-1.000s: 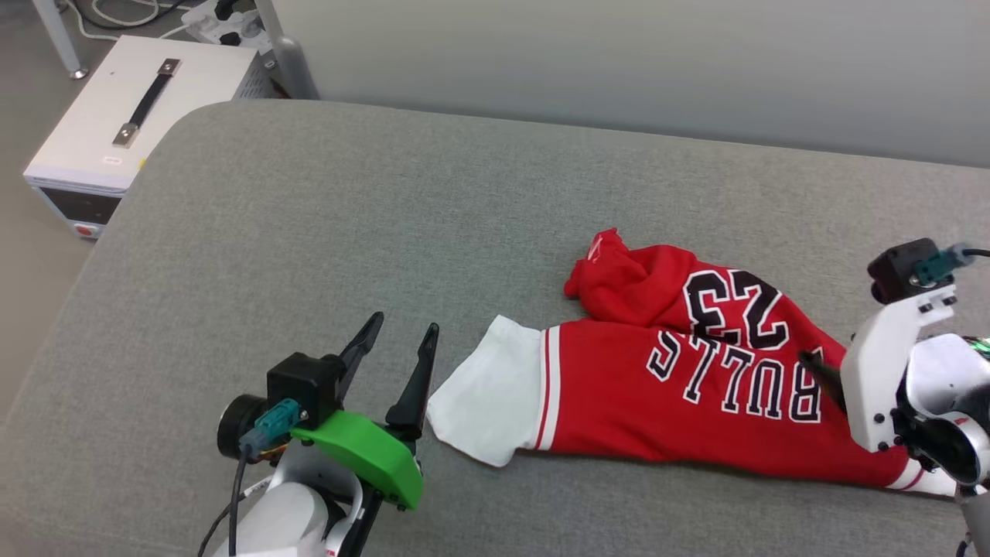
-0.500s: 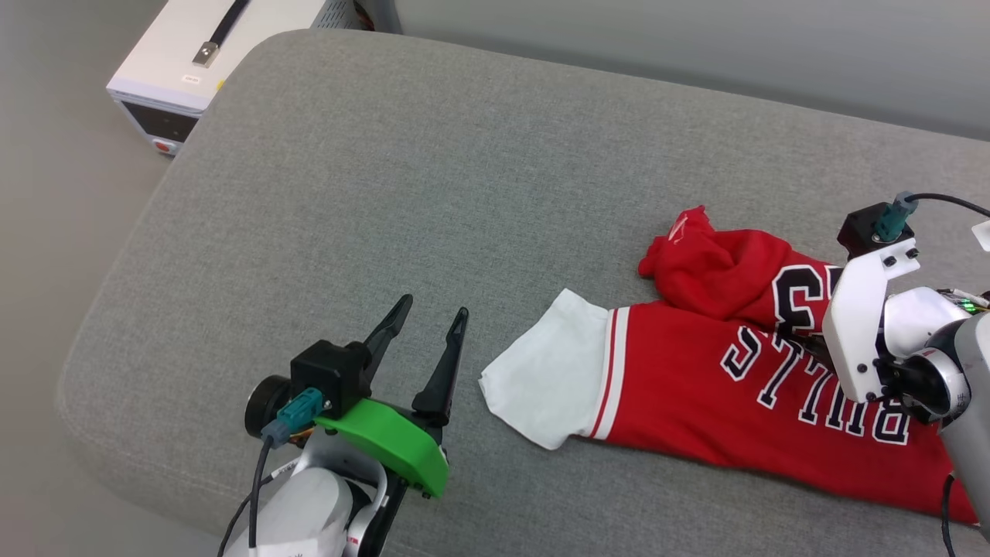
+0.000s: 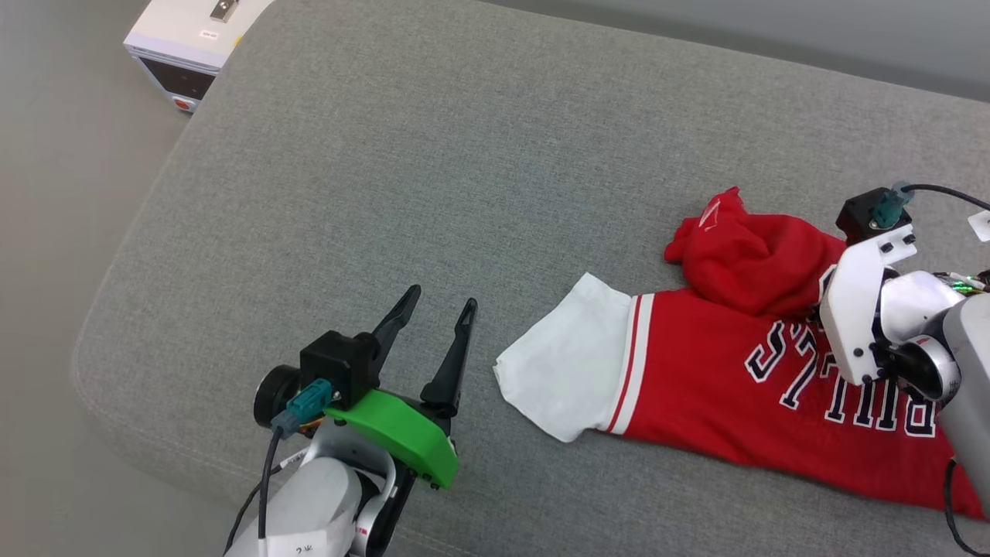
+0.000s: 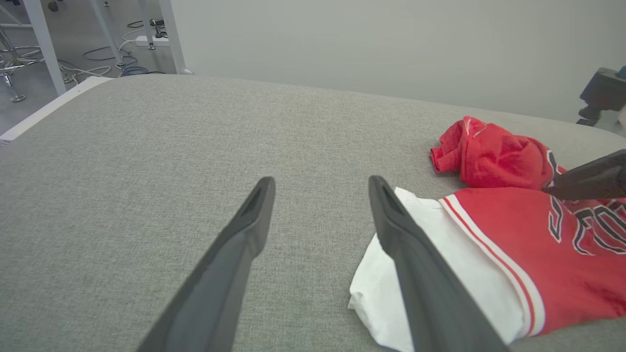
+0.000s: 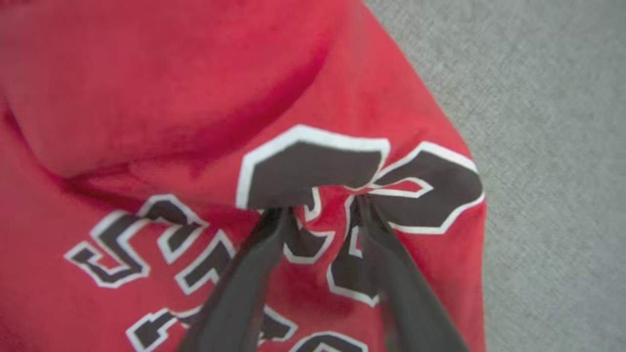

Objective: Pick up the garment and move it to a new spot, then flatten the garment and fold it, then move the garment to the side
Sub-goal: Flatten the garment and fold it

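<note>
The garment (image 3: 696, 371), a red jersey with a white sleeve and black lettering, lies crumpled at the right of the grey cushion (image 3: 387, 193). In the right wrist view my right gripper (image 5: 320, 208) presses down into the garment (image 5: 146, 98), and a pucker of the printed fabric is pinched between its fingertips. One of its fingers (image 4: 587, 181) shows in the left wrist view, lying on the jersey. My left gripper (image 3: 442, 297) stands open above bare cushion, just left of the white sleeve (image 3: 564, 363), with nothing between its fingers (image 4: 391, 234).
A white equipment box (image 3: 193, 39) stands on the floor beyond the cushion's far left corner. The cushion's rounded edge (image 3: 100, 325) drops to the floor on the left. A pale wall runs behind. Table legs and cables (image 4: 98, 54) lie far left.
The head camera has tilted and turned, shifting the whole picture. My right gripper has come down onto the number print and its jaws have narrowed on the fabric. The left gripper stays open.
</note>
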